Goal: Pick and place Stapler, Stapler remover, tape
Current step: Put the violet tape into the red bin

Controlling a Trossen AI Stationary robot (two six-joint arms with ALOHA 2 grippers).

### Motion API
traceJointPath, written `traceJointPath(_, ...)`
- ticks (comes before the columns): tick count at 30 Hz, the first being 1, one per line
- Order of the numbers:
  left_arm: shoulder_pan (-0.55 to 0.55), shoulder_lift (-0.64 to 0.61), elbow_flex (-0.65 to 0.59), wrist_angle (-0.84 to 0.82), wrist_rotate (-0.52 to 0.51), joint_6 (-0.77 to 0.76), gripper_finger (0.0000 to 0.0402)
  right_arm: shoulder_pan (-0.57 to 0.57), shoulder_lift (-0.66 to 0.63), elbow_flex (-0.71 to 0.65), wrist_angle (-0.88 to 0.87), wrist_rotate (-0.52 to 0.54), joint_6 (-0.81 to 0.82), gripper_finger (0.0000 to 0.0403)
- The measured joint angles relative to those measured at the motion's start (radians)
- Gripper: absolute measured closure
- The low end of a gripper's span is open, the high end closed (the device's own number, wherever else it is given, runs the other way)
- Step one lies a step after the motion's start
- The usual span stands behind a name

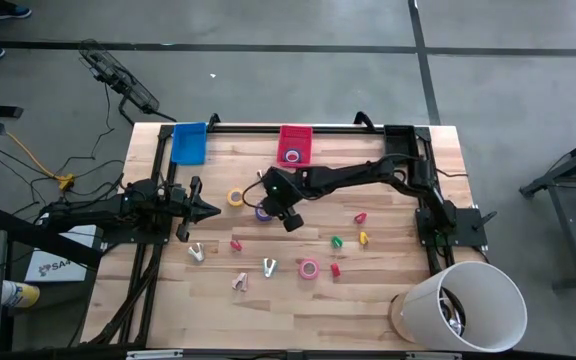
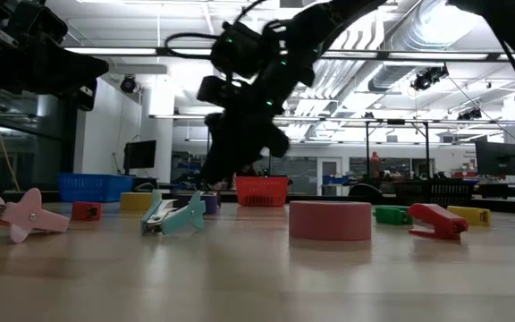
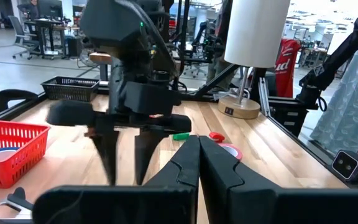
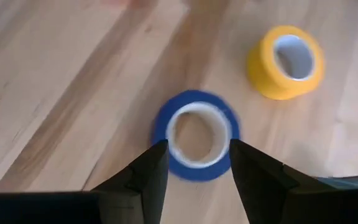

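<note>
The right gripper [image 4: 193, 163] hung with its jaws spread just above a blue tape roll [image 4: 196, 135] near the middle of the desk [image 1: 388, 270], beside the yellow roll [image 4: 286, 61]. The left gripper [image 1: 206, 209] waited clenched toward the left edge.

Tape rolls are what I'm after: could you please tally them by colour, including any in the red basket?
Yellow roll: 1
Blue rolls: 2
Pink roll: 1
Total: 4
</note>
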Motion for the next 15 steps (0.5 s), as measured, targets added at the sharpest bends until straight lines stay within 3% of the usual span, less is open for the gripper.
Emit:
traceJointPath(8,0.000,0.000,0.000,0.000,0.000,0.000,0.0401,0.004,0.086,0.186,-0.240,0.001,0.087,0.0245)
traceJointPath(15,0.000,0.000,0.000,0.001,-0.006,0.000,0.0401,0.006,0.094,0.207,-0.228,-0.015,0.086,0.0245)
